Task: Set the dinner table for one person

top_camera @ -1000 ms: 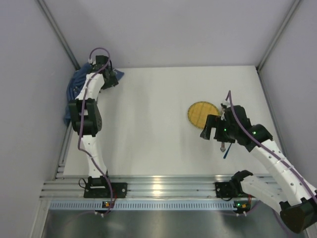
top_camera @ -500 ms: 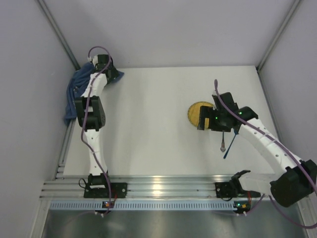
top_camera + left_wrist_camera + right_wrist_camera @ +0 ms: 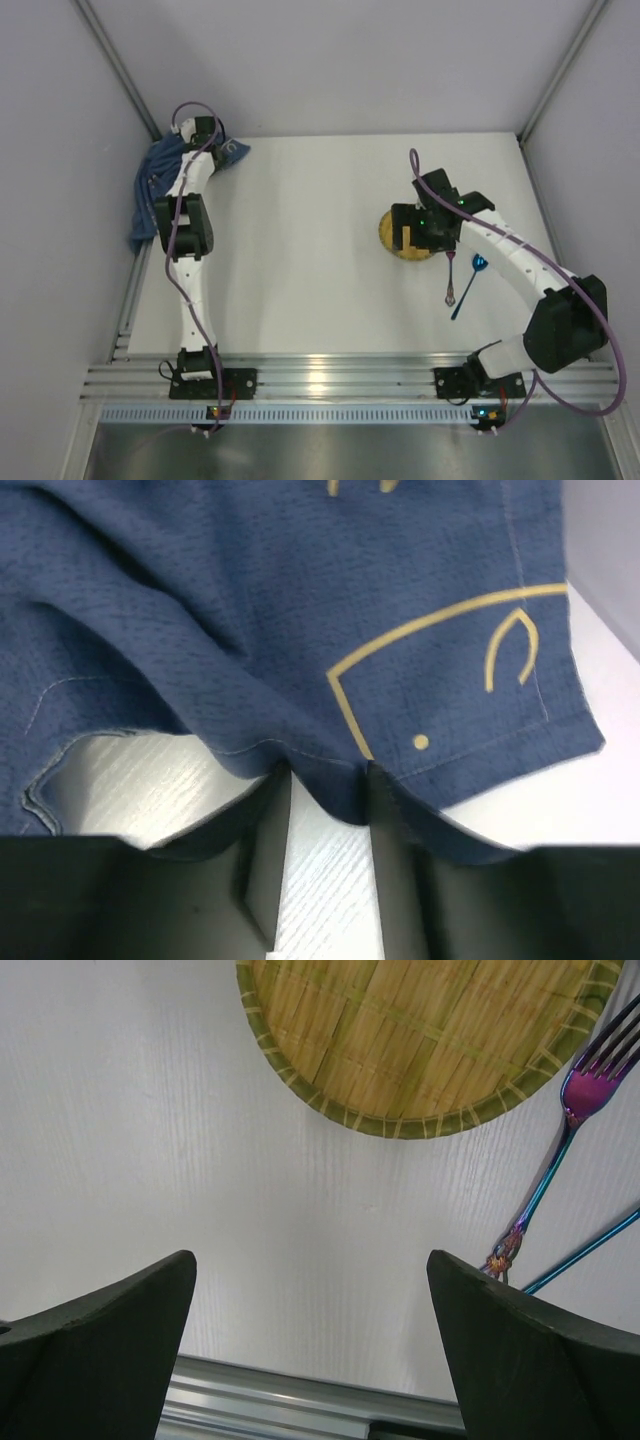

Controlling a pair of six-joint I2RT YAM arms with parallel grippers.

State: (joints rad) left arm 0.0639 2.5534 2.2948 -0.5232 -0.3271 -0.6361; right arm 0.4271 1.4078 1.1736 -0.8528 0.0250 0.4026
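Note:
The dinner table is a plain white top. A blue cloth mat with yellow line marks lies crumpled at its far left corner. In the left wrist view, my left gripper has its jaws drawn in on a fold of the mat's hem; from above, that gripper sits at the mat's right corner. A round yellow woven plate lies right of centre. My right gripper hovers over it, open and holding nothing. The plate lies beyond that gripper.
A purple fork and a blue spoon lie just right of the plate, handles toward me; the fork shows in the right wrist view. An aluminium rail runs along the near edge. Grey walls enclose three sides.
The right arm swung from above the cutlery back and left over the plate, uncovering fork and spoon. The left gripper's jaws narrowed on the mat's hem.

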